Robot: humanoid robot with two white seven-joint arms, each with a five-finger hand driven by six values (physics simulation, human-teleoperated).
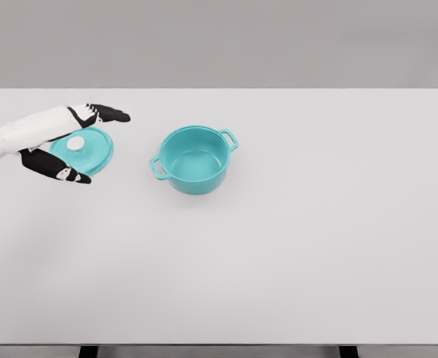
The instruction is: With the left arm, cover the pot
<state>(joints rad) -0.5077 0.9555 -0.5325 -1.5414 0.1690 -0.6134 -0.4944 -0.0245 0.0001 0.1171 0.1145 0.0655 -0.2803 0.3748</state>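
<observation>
A teal pot [195, 159] with two side handles stands uncovered a little left of the table's middle. Its round teal lid [92, 151], with a white knob [76, 143], lies flat on the table to the pot's left. My left hand [84, 145] reaches in from the left edge and hovers around the lid. Its black-tipped fingers [110, 113] stretch past the lid's far side and the thumb [63, 171] sits at its near side. The fingers are spread and do not grip the lid. The wrist is to the lid's left.
The white table [316, 239] stretches wide to the right and front of the pot, its front edge near the bottom of the view. A plain grey wall stands behind.
</observation>
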